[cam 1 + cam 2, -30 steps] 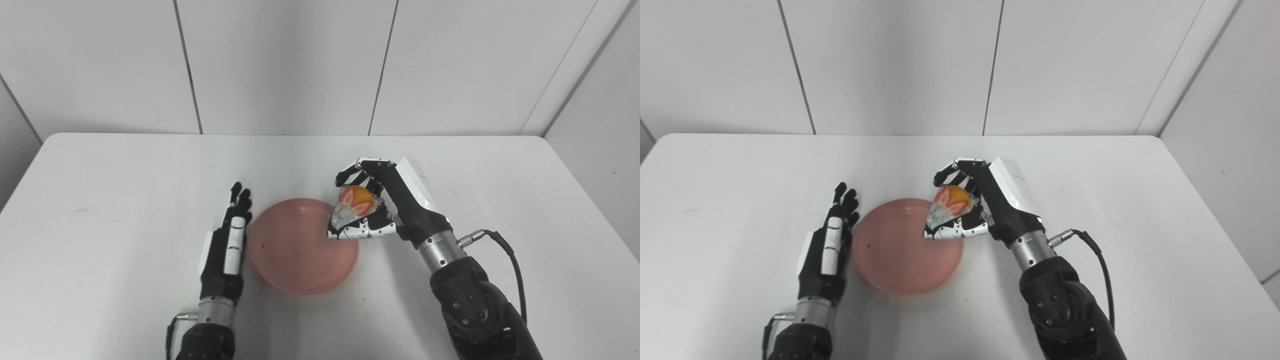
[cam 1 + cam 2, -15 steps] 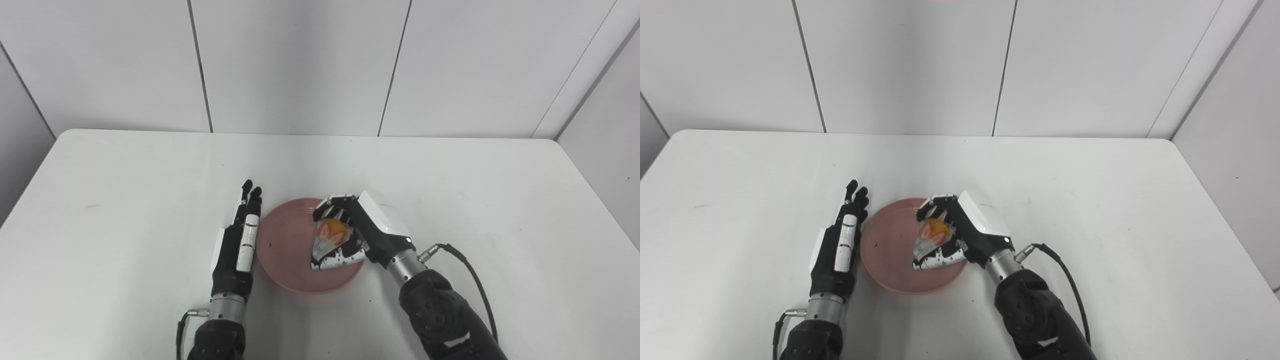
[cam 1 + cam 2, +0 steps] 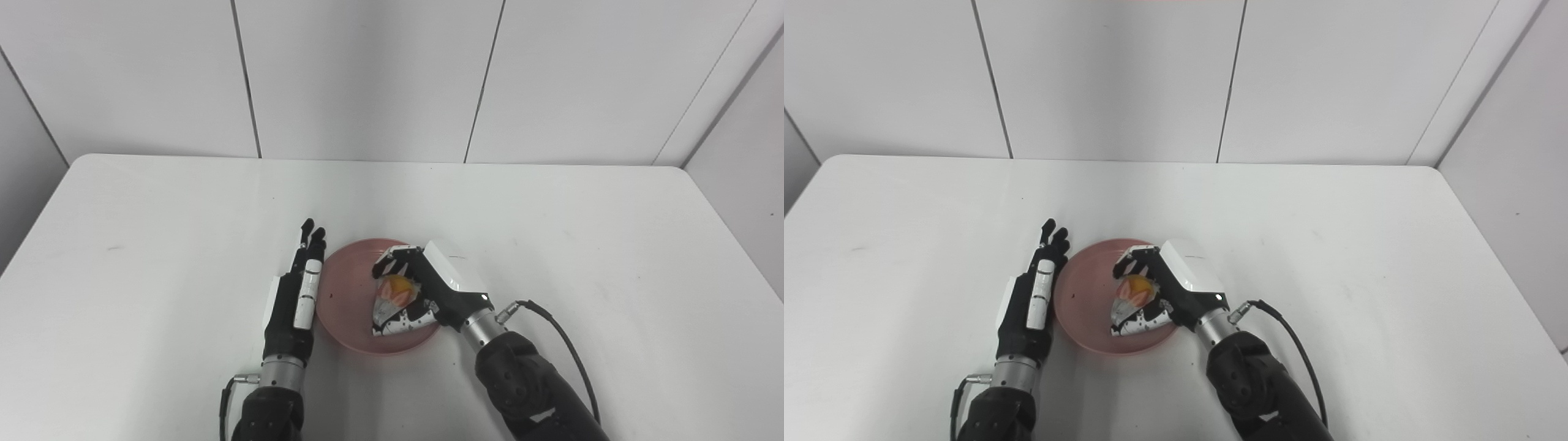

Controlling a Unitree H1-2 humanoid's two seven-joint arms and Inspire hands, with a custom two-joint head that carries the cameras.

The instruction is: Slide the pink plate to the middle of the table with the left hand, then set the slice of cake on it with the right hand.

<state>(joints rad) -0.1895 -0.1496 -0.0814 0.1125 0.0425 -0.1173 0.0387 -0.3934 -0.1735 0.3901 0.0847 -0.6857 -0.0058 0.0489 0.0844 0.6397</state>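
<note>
The pink plate [image 3: 349,294] lies on the white table near its middle front. My right hand [image 3: 422,291] is over the plate's right half, shut on the slice of cake [image 3: 394,293], a white wedge topped with strawberry and orange fruit; it also shows in the right eye view [image 3: 1132,293]. Whether the cake touches the plate I cannot tell. My left hand [image 3: 297,297] lies flat with straight fingers along the plate's left rim, holding nothing; it also shows in the right eye view [image 3: 1032,300].
The white table [image 3: 551,233] stretches to the walls behind and to both sides. A black cable [image 3: 569,355] loops off my right wrist over the table at the front right.
My right hand has carried the cake left from the plate's right edge to over the plate and lowered it. The camera has shifted. The left hand stays beside the plate.
</note>
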